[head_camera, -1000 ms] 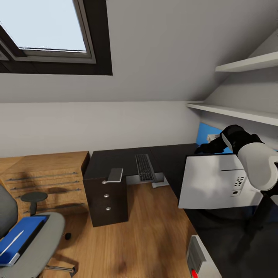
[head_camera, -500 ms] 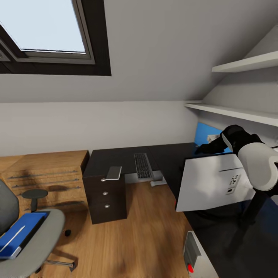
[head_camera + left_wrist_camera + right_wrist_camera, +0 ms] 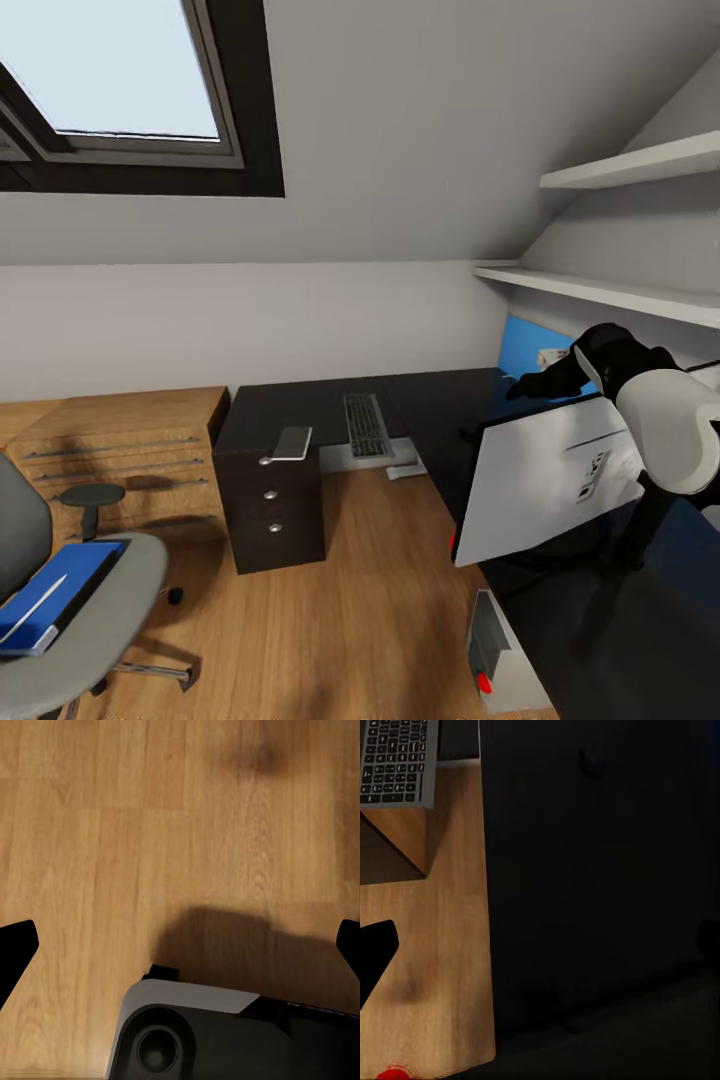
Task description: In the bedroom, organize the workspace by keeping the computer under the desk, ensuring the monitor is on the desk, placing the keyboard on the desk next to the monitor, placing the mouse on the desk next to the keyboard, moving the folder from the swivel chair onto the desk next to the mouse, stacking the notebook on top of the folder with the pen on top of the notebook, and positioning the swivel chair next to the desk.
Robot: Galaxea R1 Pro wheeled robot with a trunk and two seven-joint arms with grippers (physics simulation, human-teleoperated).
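Folder (image 3: 55, 600) lower left on chair (image 3: 90, 640): thin, stiff, slippery, so pinch an overhanging edge. Computer (image 3: 495, 655) bottom centre. Monitor (image 3: 540, 490) mid-right, tilted on desk (image 3: 420, 400); top-heavy. Keyboard (image 3: 366, 425) centre. Left gripper (image 3: 180, 937) spread wide, empty; right gripper's opening unclear.

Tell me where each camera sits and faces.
Head view: on the head, facing forward and down at desk, tilted monitor and swivel chair; right arm shows.
Left wrist view: by the left gripper, facing down at wood floor; fingertips and robot base show.
Right wrist view: by the right gripper, facing down at the desk edge; a fingertip shows.
Shared: head and right wrist views both show the keyboard.
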